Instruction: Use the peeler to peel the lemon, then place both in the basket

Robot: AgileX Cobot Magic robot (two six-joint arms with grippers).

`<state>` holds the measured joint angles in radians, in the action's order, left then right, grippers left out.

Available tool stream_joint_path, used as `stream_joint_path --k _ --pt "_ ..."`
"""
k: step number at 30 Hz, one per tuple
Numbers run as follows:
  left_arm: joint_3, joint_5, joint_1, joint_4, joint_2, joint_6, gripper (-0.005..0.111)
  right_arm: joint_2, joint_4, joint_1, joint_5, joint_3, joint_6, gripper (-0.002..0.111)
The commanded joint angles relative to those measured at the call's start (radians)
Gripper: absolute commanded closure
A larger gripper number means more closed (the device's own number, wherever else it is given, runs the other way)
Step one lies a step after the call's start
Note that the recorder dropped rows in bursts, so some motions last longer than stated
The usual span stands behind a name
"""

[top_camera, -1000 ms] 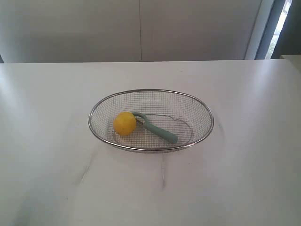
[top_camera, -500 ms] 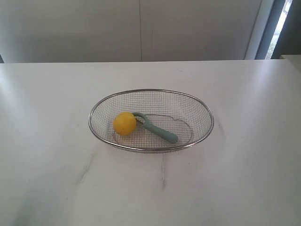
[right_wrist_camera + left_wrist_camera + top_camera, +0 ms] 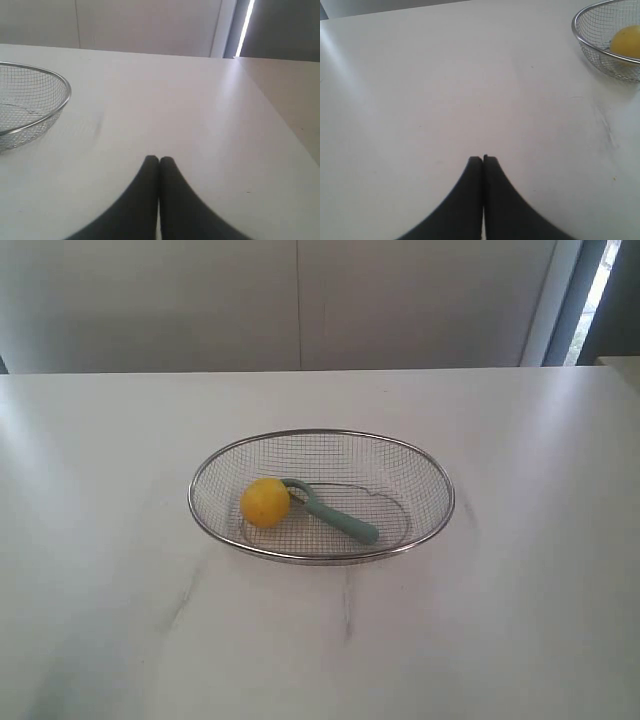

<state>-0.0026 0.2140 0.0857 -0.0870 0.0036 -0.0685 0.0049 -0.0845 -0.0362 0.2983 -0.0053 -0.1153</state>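
Observation:
The yellow lemon [image 3: 265, 502] lies inside the wire mesh basket [image 3: 320, 436], towards its left side. The teal-handled peeler [image 3: 340, 519] lies in the basket too, its dark head touching the lemon. Neither arm shows in the exterior view. My left gripper [image 3: 483, 158] is shut and empty over bare table, well away from the basket [image 3: 580, 35], where the lemon [image 3: 626, 42] shows. My right gripper [image 3: 159, 159] is shut and empty over the table, with the basket [image 3: 55, 77] off to one side.
The white table [image 3: 120, 620] spreads all round the basket. A grey wall stands behind it. A table edge and a dark window strip [image 3: 245, 27] lie beyond the right gripper.

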Motion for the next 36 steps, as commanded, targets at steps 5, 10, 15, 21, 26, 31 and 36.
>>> stream_joint_path --k 5,10,15,21,26,31,36 --pt "0.003 0.003 0.008 -0.009 -0.004 0.000 0.107 -0.005 0.000 0.005 0.018 0.005 -0.004 0.108" --pt "0.003 0.003 0.008 -0.009 -0.004 0.000 0.107 -0.005 0.000 0.005 0.019 0.005 0.053 0.108" --pt "0.003 0.003 0.008 -0.009 -0.004 0.000 0.107 -0.005 0.000 0.005 0.017 0.005 0.216 0.108" --pt "0.003 0.003 0.008 -0.009 -0.004 0.000 0.107 -0.005 0.000 0.005 0.019 0.005 0.206 0.108" --pt "0.003 0.003 0.008 -0.009 -0.004 0.000 0.107 -0.005 0.017 0.005 0.021 0.005 0.206 0.108" --pt "0.003 0.003 0.008 -0.009 -0.004 0.000 0.107 -0.005 0.109 0.005 0.019 0.005 0.206 0.108" --pt "0.003 0.003 0.008 -0.009 -0.004 0.000 0.107 -0.005 0.112 0.005 0.019 0.005 0.206 0.108"
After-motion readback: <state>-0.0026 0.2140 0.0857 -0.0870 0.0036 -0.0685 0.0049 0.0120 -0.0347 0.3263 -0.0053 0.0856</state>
